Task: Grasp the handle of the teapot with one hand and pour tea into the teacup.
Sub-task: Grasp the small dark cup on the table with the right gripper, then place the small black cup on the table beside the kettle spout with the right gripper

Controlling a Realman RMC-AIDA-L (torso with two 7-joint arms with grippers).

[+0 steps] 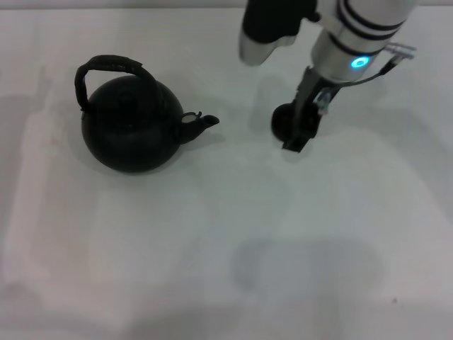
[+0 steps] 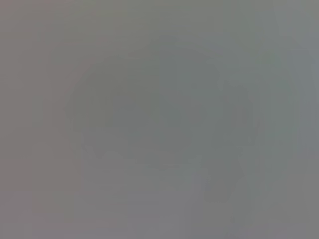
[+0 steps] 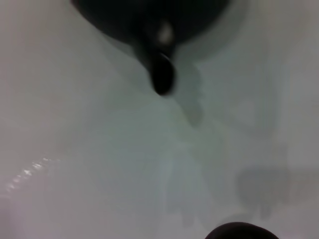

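- Teapot (image 1: 129, 127) sits upright on the white worktop (image 1: 212, 248), at about 9 o'clock from the middle of the head view. Spout (image 1: 199, 125) points toward 3 o'clock.
- Handle (image 1: 106, 69) arches over the round body and leans toward 11 o'clock. It is bare; nothing touches it.
- Teacup (image 1: 284, 120) is at about 3 o'clock from the spout, well apart from it and partly hidden behind the right arm's fingers.
- Right hand (image 1: 301, 131) is low at the teacup, fingers pointing down at or just beside the rim. Cannot tell whether it is spread or closed, or whether it touches the cup.
- Right wrist view: spout (image 3: 160, 72) and underside of the pot body ahead, a dark rim of the teacup (image 3: 241, 231) at the near edge.
- Left hand: not seen in the head view; its wrist view is featureless grey. State unknown.
- Judgement: the pot is not yet gripped, so the task is at an early stage.
- To do the grasp well: come down over the top of the arch, close across the wrapped bar near its crown so the pot hangs level, and lift straight before moving.
- Risk: a grip off the crown lets the pot swing and the spout dip early.
- Pour: bring the spout over the cup, tilt slowly.
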